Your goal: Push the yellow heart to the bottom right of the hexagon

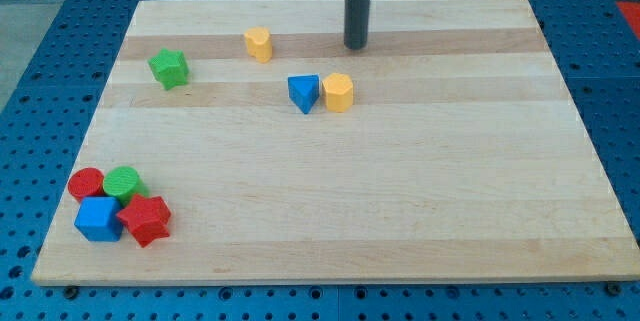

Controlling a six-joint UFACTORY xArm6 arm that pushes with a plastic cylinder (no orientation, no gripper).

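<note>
Yellow heart (pixel 258 44) near worktop's (pixel 400 191) top, upper left of yellow hexagon (pixel 338 92); blue triangle (pixel 303 93) touching hexagon's left. Right of heart, apart: my tip (pixel 356 47), grasping nothing.

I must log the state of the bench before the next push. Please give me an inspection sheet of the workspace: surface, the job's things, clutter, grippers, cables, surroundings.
Surface: light wooden board, flat, no marks seen.
Job's things: yellow heart near the view's top, left of centre; yellow hexagon near the centre, touching the blue triangle on its left.
Clutter: green star at the view's left; red cylinder, green cylinder, blue cube and red star clustered at bottom left.
Grippers: none; my tip rests right of the heart, above the hexagon, touching no block.
Cables: nothing seen.
Surroundings: blue perforated table around the board.
</note>
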